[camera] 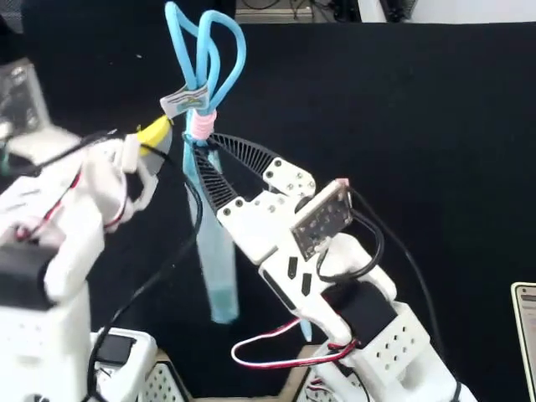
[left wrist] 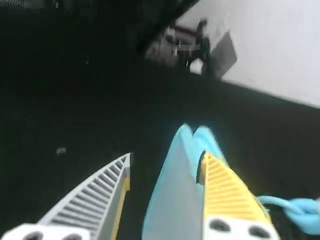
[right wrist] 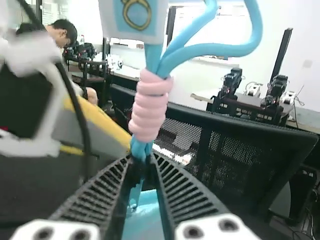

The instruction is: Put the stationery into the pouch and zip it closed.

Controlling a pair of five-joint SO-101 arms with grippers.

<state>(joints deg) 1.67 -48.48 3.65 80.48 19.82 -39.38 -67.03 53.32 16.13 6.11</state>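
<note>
The right gripper point(right wrist: 144, 160) has its fingers clamped on the blue pouch point(camera: 216, 260) just below its pink wrap point(right wrist: 150, 107). The left gripper point(left wrist: 166, 157) seems to have its fingers apart around the pouch.

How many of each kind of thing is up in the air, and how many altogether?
grippers: 2, the left gripper and the right gripper
pouch: 1
cord: 1
pink wrap: 1
tag: 1
Total: 6
</note>
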